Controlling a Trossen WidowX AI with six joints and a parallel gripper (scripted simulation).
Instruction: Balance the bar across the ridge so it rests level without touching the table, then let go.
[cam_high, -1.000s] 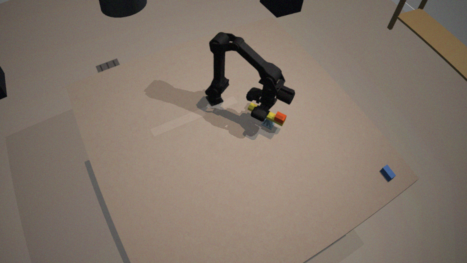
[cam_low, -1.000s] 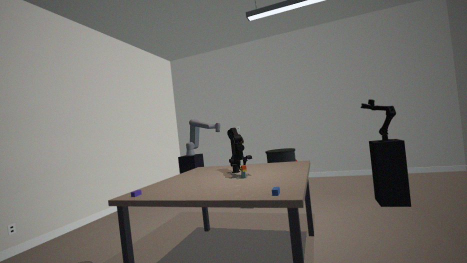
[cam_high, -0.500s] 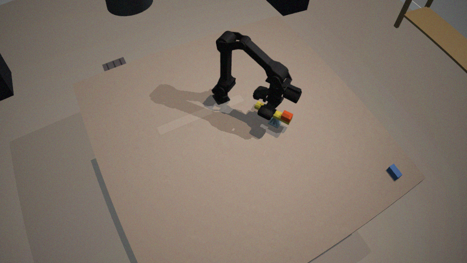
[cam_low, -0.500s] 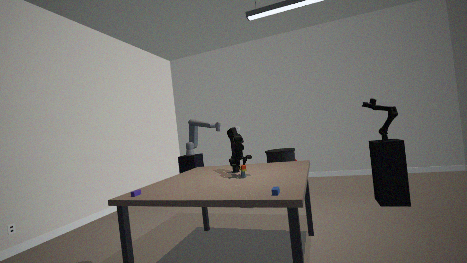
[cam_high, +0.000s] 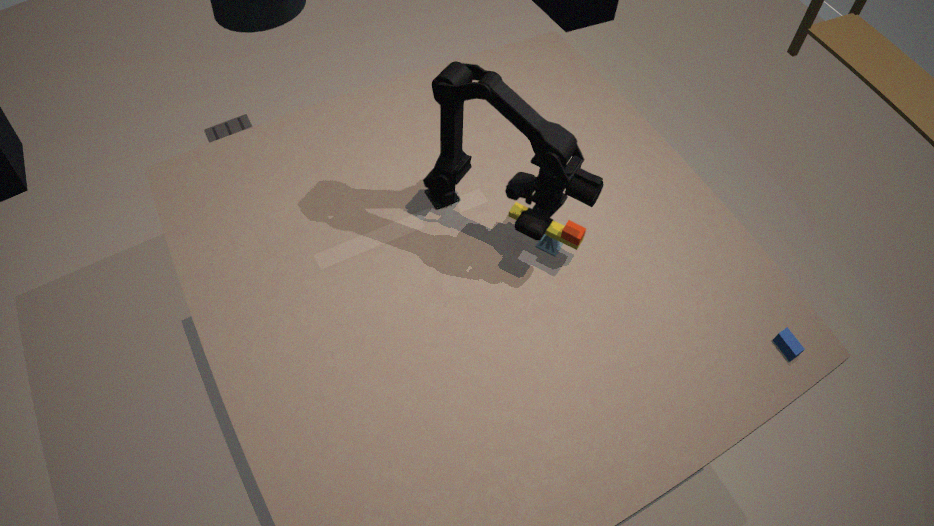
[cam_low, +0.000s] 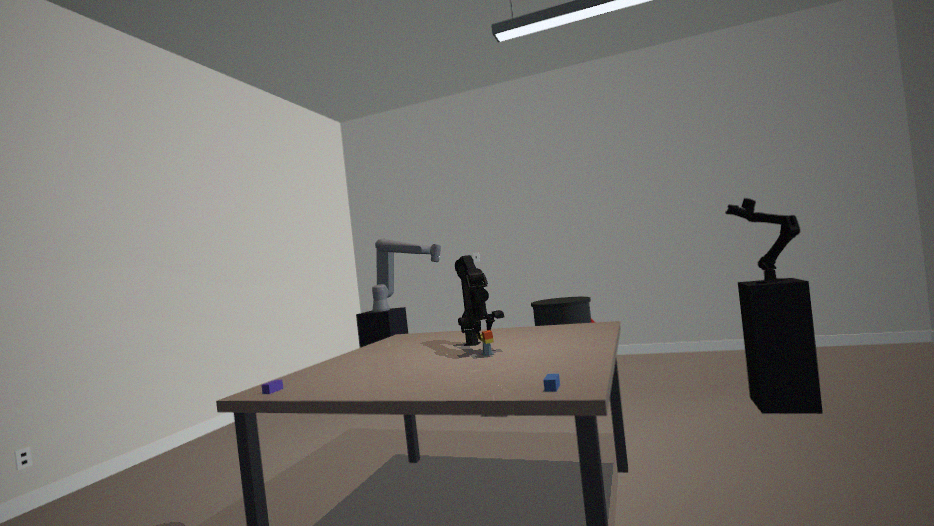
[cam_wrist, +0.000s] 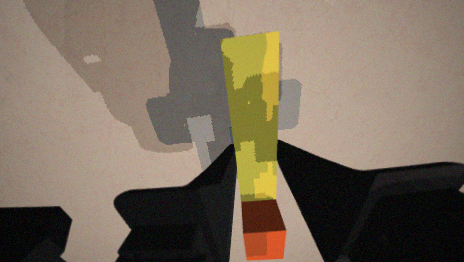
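small blue block (cam_high: 788, 343) near table edge, 4 o'clock | small purple block (cam_low: 272, 386) at front-left table corner | dark round bin (cam_low: 561, 311) behind table, 12 o'clock | grey arm on black pedestal (cam_low: 386, 274), 11 o'clock | black arm on tall black pedestal (cam_low: 779, 343), 3 o'clock | ceiling strip light (cam_low: 565, 17) overhead | wooden shelf (cam_high: 872, 62), 1 o'clock

Robotics lab, bare walls, strip ceiling light (cam_low: 569, 18), 1 wooden table (cam_low: 418, 392), 2 spare robot arms (cam_low: 771, 238) on black pedestals (cam_low: 779, 343)

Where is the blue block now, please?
In the top view, the blue block lies alone near the table's right edge, far from the gripper.
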